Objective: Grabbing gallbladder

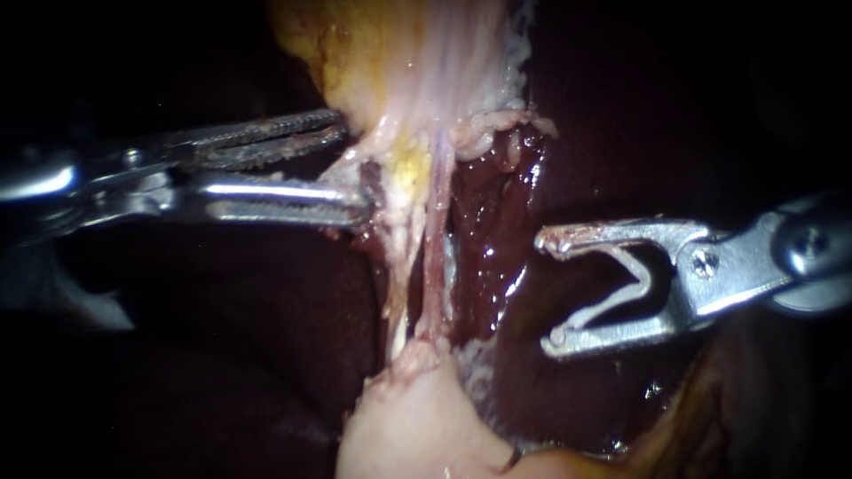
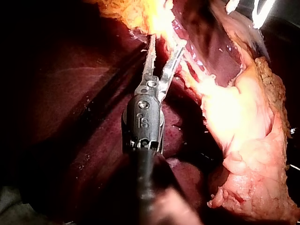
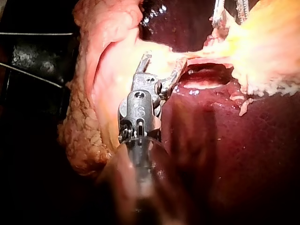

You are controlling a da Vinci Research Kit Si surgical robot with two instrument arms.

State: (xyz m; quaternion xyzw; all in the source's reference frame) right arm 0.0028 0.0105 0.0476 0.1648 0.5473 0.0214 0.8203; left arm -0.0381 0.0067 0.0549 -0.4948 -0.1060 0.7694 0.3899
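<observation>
- Jaws of our left instrument [image 1: 353, 164], long, serrated, silver: open, with a clear gap. The tips are right at the tissue's left edge. A fold sits in the mouth, but we don't see both jaws pressing on it, so nothing is gripped.
- Jaws of our right instrument [image 1: 552, 293], short, hooked, silver: wide open, holding no tissue, free over the wet dark red liver [image 1: 497, 257].
- Soft, pale yellow-pink, sac-like gallbladder [image 1: 408, 62]: upper middle of the endoscope view, narrowing downward. It lies straight ahead of the left tips, and the upper jaw tip touches its lower left rim.
- Long axis: top to bottom, carried on by a stretched pale pink strand [image 1: 433, 266] down to a pale pink lump of tissue [image 1: 417, 426]. The left jaws come in crosswise to it, which we judge a good line for a bite.
- Nearer arm: left, by far. The right is well apart on the strand's other side, with liver between.
- Next move, we judge: close the left jaws here, or ease slightly forward first for more wall.
- Room: dark free space behind and below the left shaft. The strand is just beside the lower jaw tip, so that jaw could catch it.
- Left wrist view agrees: the jaws form a V with their tips in yellow tissue.
</observation>
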